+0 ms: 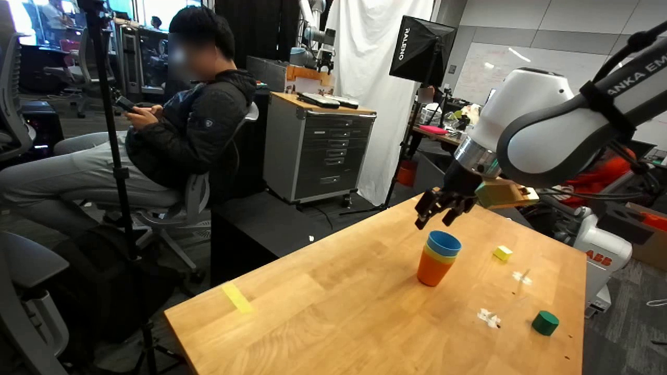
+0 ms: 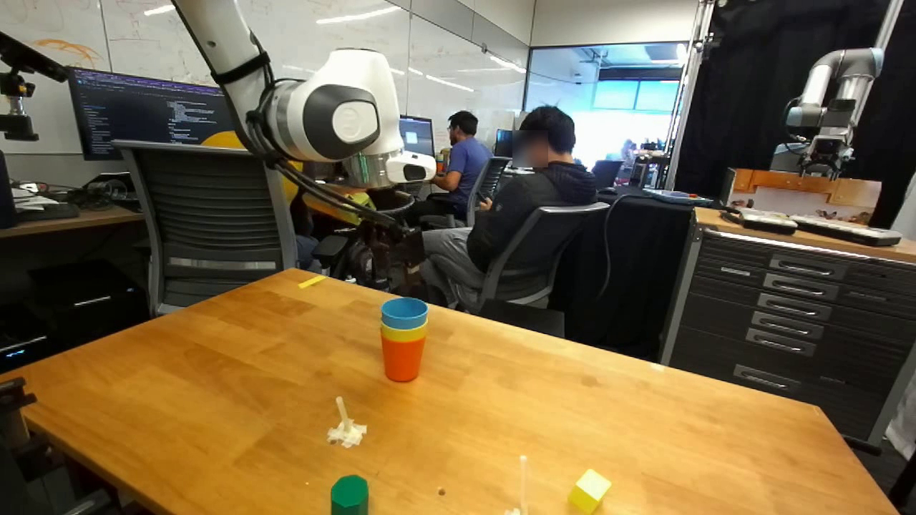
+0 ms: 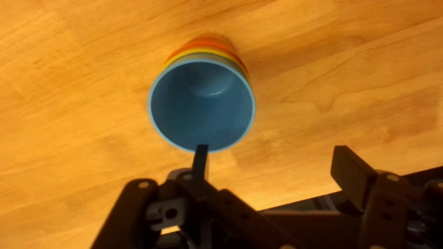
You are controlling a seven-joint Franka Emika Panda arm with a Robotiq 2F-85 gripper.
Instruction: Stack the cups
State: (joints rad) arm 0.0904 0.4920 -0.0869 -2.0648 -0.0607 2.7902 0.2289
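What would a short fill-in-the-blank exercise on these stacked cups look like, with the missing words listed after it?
The blue cup is at the ____ of the stack.
The middle cup is ____.
The gripper is not shut but ____.
The yellow cube and the ____ block stand apart from the stack.

Missing words: top; yellow; open; green.

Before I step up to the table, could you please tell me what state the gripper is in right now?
Gripper: open, holding none of the three nested cups.
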